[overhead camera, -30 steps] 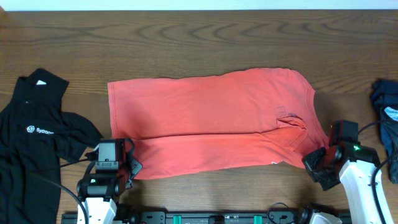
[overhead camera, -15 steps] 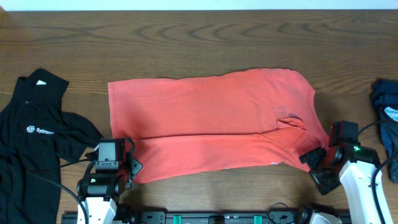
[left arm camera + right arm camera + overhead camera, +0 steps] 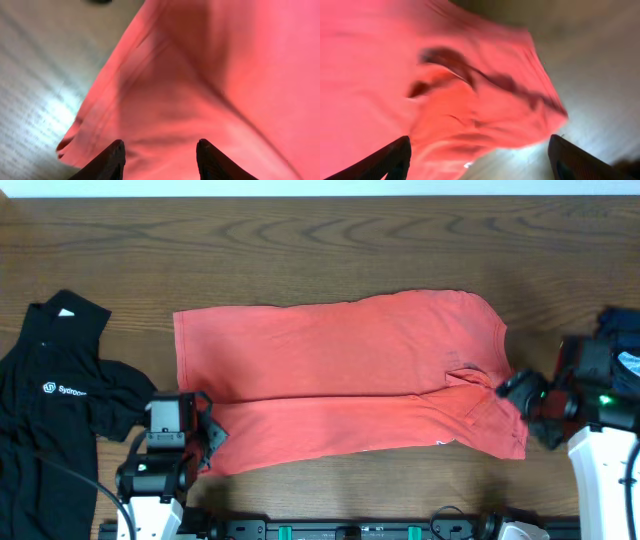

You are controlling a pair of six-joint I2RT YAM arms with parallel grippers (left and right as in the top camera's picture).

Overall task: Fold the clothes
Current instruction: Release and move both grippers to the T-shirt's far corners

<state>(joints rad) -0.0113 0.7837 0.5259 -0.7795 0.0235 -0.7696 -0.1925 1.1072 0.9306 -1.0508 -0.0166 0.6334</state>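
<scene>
- The coral-red T-shirt [image 3: 340, 380] lies flat mid-worktop [image 3: 300, 250], its long axis running left to right, with both arms posted at its near edge.
- The left pincer [image 3: 205, 442] sits at the shirt's near-left corner. Its jaws stand partly apart and hold nothing, and the wrist view shows the hem just ahead of its tips.
- The right pincer [image 3: 528, 408] is at the shirt's near-right corner, jaws spread wide and empty, with rumpled fabric directly in front of it.
- Each arm is nearest its own end, so I judge the next fold calls for both working together.
- The shirt shows a plain side up, with no lettering visible. A near band is doubled over along a lengthwise crease, and there is a dark pucker toward the right end.
- A black collared shirt [image 3: 60, 400] lies well left of the T-shirt.
- A dark blue garment [image 3: 620, 340] is bunched well to its right.
</scene>
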